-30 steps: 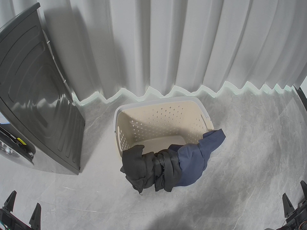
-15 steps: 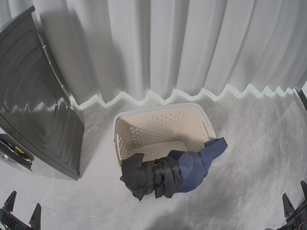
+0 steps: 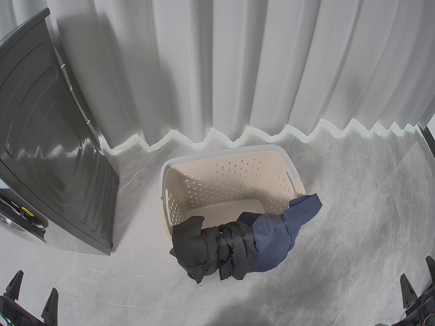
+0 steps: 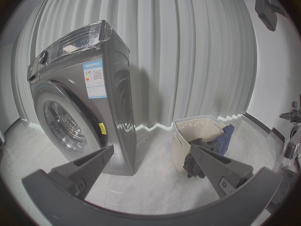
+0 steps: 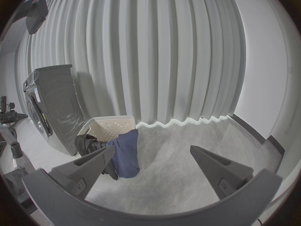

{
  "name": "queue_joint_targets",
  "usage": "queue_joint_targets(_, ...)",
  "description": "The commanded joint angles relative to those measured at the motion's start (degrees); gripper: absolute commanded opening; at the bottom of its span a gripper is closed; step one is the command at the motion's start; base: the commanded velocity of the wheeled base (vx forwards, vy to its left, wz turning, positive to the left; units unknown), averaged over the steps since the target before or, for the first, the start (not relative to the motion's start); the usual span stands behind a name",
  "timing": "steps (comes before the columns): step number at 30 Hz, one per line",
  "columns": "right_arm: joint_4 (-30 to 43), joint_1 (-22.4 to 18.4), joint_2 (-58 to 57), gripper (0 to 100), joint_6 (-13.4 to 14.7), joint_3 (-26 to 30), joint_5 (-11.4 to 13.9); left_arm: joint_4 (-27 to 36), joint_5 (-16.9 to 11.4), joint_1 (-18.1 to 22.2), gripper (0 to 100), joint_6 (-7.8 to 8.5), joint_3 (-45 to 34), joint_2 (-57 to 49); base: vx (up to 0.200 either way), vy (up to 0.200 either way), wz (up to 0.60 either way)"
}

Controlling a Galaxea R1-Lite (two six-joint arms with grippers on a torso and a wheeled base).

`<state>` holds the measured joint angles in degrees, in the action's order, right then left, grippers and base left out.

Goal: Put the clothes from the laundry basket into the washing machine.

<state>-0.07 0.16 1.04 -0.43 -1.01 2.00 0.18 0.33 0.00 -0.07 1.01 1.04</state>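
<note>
- Now both arms sit low and close in. The left gripper point(image 4: 151, 151) has its two fingers spread wide apart, with nothing between them but grey marbled floor point(image 4: 156, 179).
- Likewise the right gripper point(image 5: 152, 149) is spread wide and holds nothing, well apart from the basket.
- The laundry basket point(image 3: 226, 152), cream with a white rim and small star-shaped holes in its walls, stands upright on the floor. It is roughly midway between the two grippers and farther out than both.
- The clothes point(image 3: 235, 245) hang over the basket's near rim and drape down its outside wall.
- A dark grey garment point(image 3: 204, 245) is bunched on the side toward the machine. A blue garment point(image 3: 272, 236) touches it on the other side, with one end lying across the basket's near right corner.
- Behind them the basket's bottom shows bare.
- The washing machine point(image 3: 45, 150), dark grey, stands on the floor to the basket's left, apart from it, with its side panel facing the basket.
- Its round glass door point(image 4: 64, 126) sits on the front face, turned away from the basket. I cannot tell whether it is latched.
- A white pleated curtain point(image 3: 235, 59) hangs behind everything, its hem meeting the floor just beyond the basket.
</note>
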Motion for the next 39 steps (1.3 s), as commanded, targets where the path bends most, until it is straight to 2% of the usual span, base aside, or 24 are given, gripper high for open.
queue_joint_targets(1, 0.0, 0.0, -1.0, 100, 0.0, 1.0, 0.0, 0.0, 0.0, 0.0, 100, -0.01, -0.9, -1.0, 0.2, 0.0, 0.0)
queue_joint_targets(7, 0.0, 0.0, -1.0, 100, 0.0, 1.0, 0.1, 0.0, 0.0, 0.0, 100, -0.01, -0.9, -1.0, 0.2, 0.0, 0.0)
queue_joint_targets(16, 0.0, 0.0, -1.0, 100, 0.0, 1.0, 0.0, 0.0, 0.0, 0.0, 100, -0.01, -0.9, -1.0, 0.0, 0.0, 0.0)
queue_joint_targets(22, 0.0, 0.0, -1.0, 100, 0.0, 1.0, 0.1, 0.0, 0.0, 0.0, 100, -0.01, -1.0, -1.0, 0.0, -0.2, 0.0)
queue_joint_targets(34, 0.0, 0.0, -1.0, 100, 0.0, 1.0, 0.1, 0.0, -0.1, 0.0, 100, -0.01, -0.9, -1.0, 0.0, 0.0, 0.0)
queue_joint_targets(39, 0.0, 0.0, -1.0, 100, 0.0, 1.0, 0.0, 0.0, -0.1, 0.0, 100, -0.01, -0.9, -1.0, 0.2, 0.0, 0.0)
